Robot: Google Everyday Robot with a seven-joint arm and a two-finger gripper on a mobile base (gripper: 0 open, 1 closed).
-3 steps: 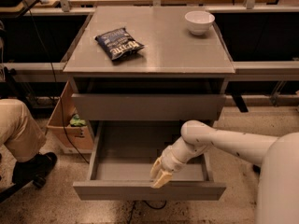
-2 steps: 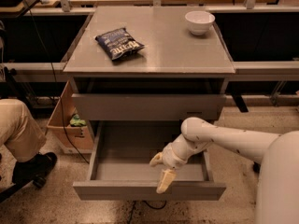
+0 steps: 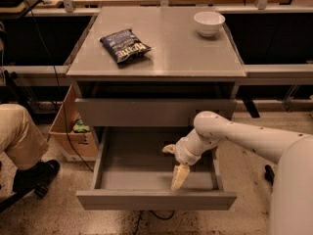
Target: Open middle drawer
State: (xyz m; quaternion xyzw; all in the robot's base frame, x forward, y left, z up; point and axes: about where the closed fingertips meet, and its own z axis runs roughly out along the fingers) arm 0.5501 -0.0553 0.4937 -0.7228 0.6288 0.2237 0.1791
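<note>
Out past the worktop's (image 3: 181, 53) front edge, your middle drawer (image 3: 156, 199) stands pulled well out. It looks rigid, light and handle-less, so hook its front lip. The gripper (image 3: 175, 164) hangs inside, towards the front-right corner, fingers spread wide and holding nothing.

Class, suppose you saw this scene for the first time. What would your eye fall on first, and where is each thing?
The middle drawer stands pulled out at the bottom, and the white arm's gripper hangs over its right half with fingers spread. On the cabinet top lie a dark snack bag at the left and a white bowl at the back right.
</note>
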